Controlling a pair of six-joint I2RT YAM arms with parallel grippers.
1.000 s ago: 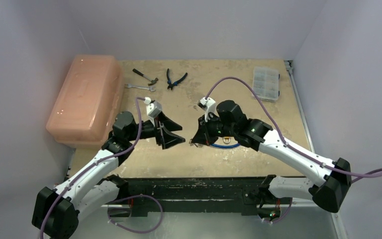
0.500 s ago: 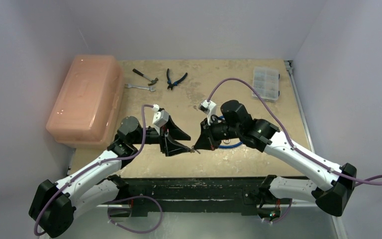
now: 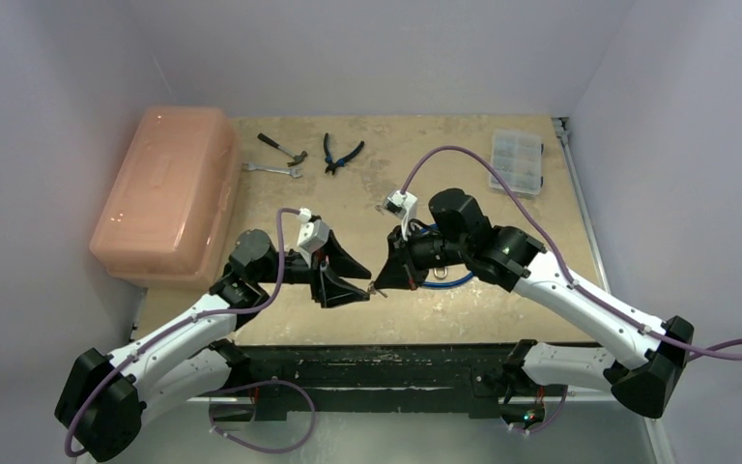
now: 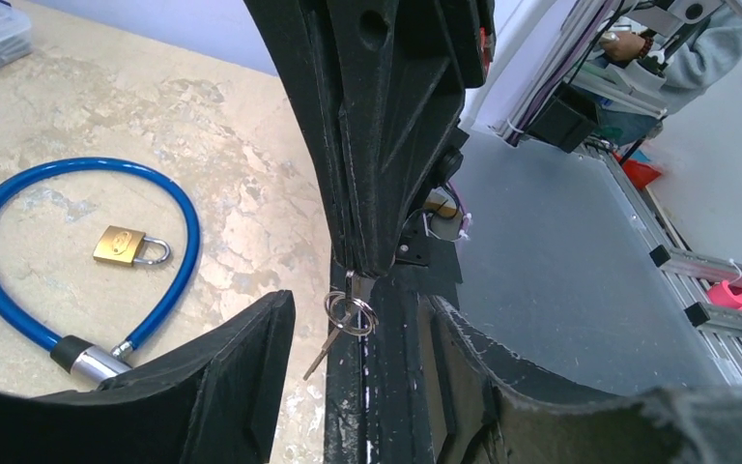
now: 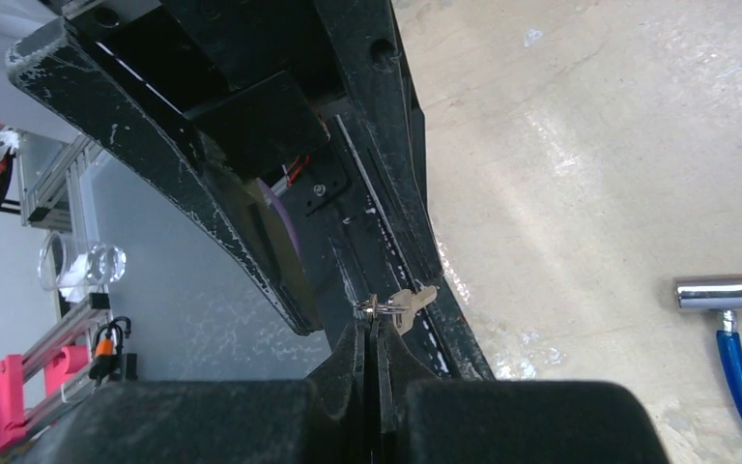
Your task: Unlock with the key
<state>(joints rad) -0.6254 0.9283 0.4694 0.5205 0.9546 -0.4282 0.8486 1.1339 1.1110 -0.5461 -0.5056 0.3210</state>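
One key on its ring hangs over the desk, pinched in the tightly closed right gripper. The left gripper, spread wide and empty, flanks it. Behind, one brass padlock lies inside one blue cable lock, which the right arm largely covers from above.

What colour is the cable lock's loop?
Blue. The cable shows best in the left wrist view.

The padlock lies inside the cable loop (mid-table), with the key to their left
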